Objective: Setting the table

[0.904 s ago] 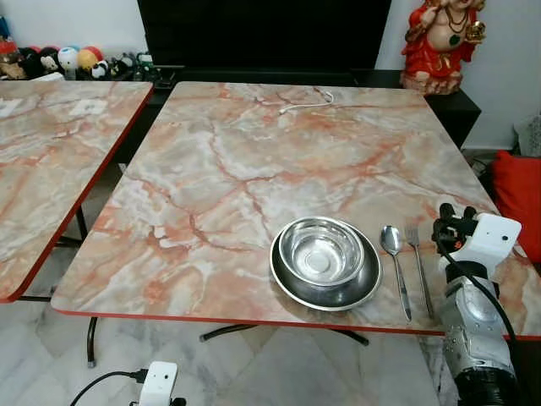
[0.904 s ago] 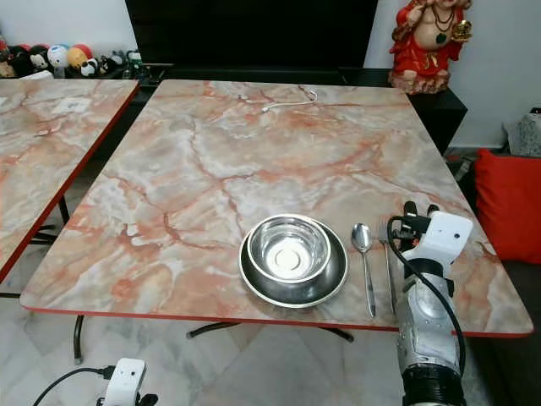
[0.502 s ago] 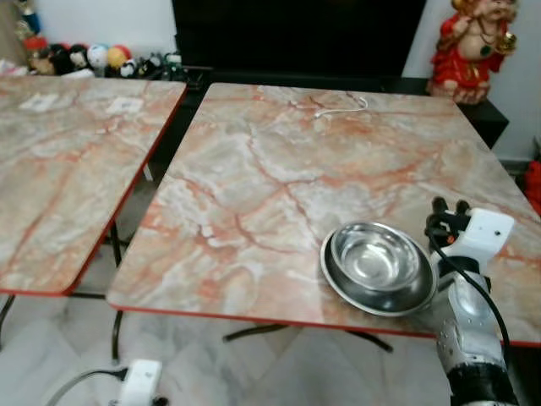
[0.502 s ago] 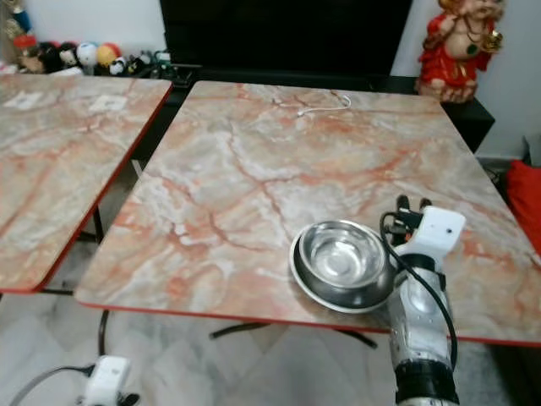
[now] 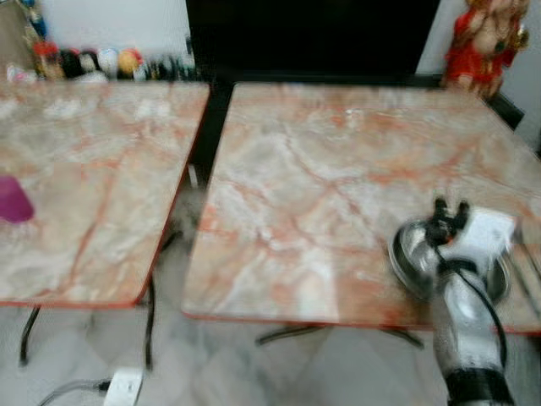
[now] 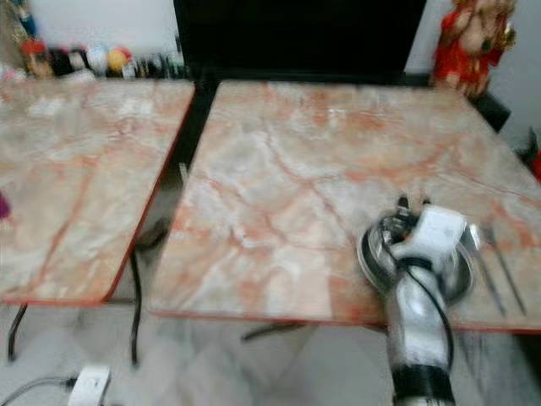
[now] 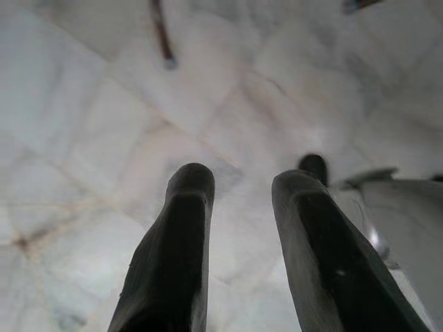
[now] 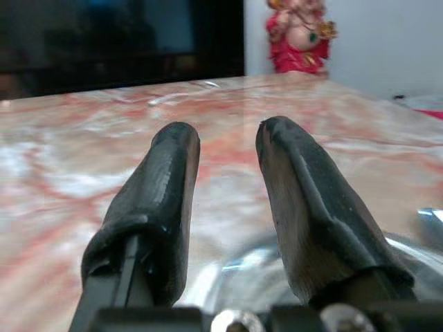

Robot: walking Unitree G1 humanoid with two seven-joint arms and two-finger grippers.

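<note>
Two marble-patterned tables are shown from the head camera, both eye views blurred. On the nearer table [image 6: 279, 186], close to its front edge, a steel bowl [image 5: 406, 254] is seen, partly hidden behind the raised right arm. Two pieces of cutlery [image 6: 494, 271] lie just beside the bowl on its right; the blur does not allow them to be told apart. A red figurine [image 6: 469, 38] stands beyond the far right corner of this table.

The right gripper [image 8: 225, 207] is held well above the table, its fingers at the far rim of the bowl as seen from the head camera. Its two black fingers [image 8: 156, 200] are parted by a modest gap, and nothing is held between them. The left gripper [image 7: 239, 235] hangs over the pale tiled floor, its fingers likewise apart and empty.

On the second table [image 5: 93, 178], at the left, a small purple object [image 5: 13, 199] is seen near the left border of the view; its kind cannot be determined.

The place setting by the right arm appears to be laid already. The step in hand is judged to be a search for the next item. The next move would call for steadying the view, identifying the purple object and approaching it before any reach is attempted.
</note>
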